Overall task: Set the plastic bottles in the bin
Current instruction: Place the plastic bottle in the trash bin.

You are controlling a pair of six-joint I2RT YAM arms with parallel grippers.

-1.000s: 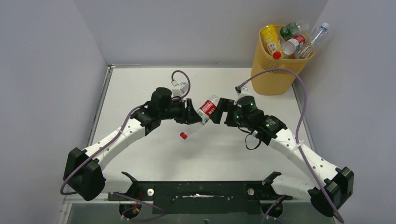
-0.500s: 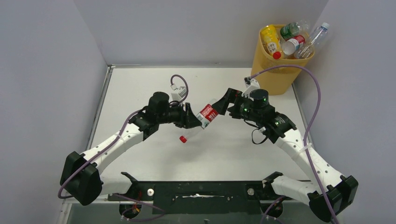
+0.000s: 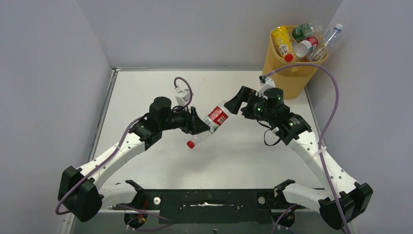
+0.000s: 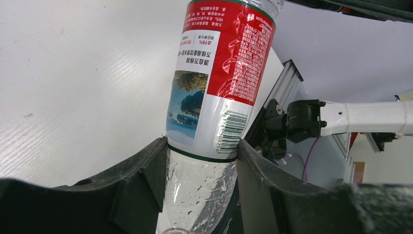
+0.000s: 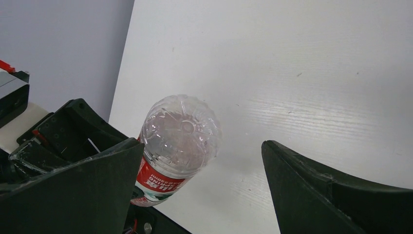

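So the left claw (image 3: pixel 198 123) is gripping a clear bottle (image 3: pixel 215 118), clamped partway shut on the bare plastic just below the red label (image 4: pixel 234 53). It's holding the bottle up off the white table (image 3: pixel 146 87) at a tilt, with the red cap (image 3: pixel 191 144) pointing down toward the near left. On the left wrist cam the cap end is getting cut off at the bottom of the shot and the far end is running out the top, so only the middle is showing. The right claw (image 3: pixel 234 104) is sitting wide open with nothing in it, facing the bottle's base. On its own cam the base is showing right beside one finger (image 5: pixel 83 190), and I can't tell if they're touching. The yellow bin (image 3: pixel 285 80) is standing at the far right corner, well apart from both claws. It's got other bottles (image 3: pixel 302 41) poking out the top, and whatever's lying deeper is hidden.
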